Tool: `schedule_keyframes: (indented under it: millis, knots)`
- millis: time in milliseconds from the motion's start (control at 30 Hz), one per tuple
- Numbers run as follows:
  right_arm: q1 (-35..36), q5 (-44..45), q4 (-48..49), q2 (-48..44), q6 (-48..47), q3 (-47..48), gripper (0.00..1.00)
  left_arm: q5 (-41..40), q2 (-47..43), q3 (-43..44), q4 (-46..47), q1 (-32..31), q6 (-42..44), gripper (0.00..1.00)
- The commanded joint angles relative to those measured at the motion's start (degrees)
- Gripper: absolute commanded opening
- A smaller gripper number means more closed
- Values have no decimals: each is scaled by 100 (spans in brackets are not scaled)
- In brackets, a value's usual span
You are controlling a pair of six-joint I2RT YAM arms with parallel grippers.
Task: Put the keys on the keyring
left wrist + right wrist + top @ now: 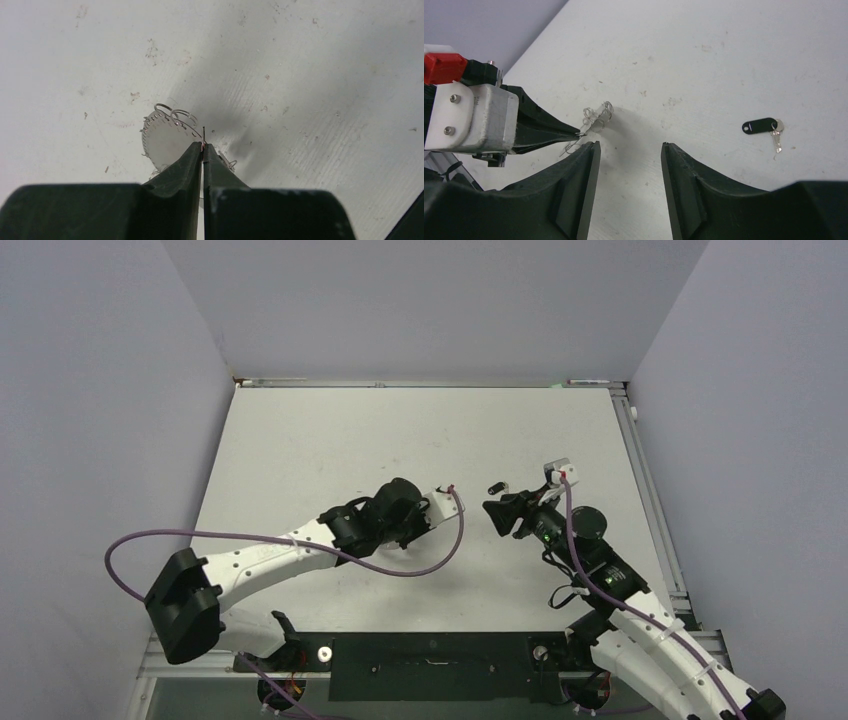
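Holding the keyring (165, 135) ready looked to be the step in hand, with no key threaded onto it that the views could show. The left gripper (203, 146) was pressed together on the thin wire of the hoop's rim, pinching it right at the fingertips, with small wire loops curling from the rim just beyond them. The hoop sat low over the table (350, 430) near its middle; whether its lower rim touched the surface could not be told.

The right gripper (630, 145) was spread and carried nothing, hovering just beside the pinched hoop, which lay off the tip of its left finger. The keys (760, 126) lay flat on the table, apart from both grippers and a little toward the right edge from the middle: a black head with short silver blades beside it, too small to count.

By my judgement the next move fell to the right arm: swing toward the back edge, come down over the black head and close on it, leaving the blades free. The head was small and flat, so a shallow grasp might slip.
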Motion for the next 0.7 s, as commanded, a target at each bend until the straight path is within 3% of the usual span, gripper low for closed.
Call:
schedule_keyframes:
  millis: [0, 367, 667]
  knots:
    - [-6, -139, 753, -437, -74, -169, 49, 292, -676, -125, 67, -4, 72, 0]
    - [11, -875, 1616, -630, -247, -318, 50, 883, -1878, -465, 194, 2, -79, 0]
    - [99, -2304, 1914, -472, -482, -135, 48, 1932, -2468, -618, 405, -1, -71, 0]
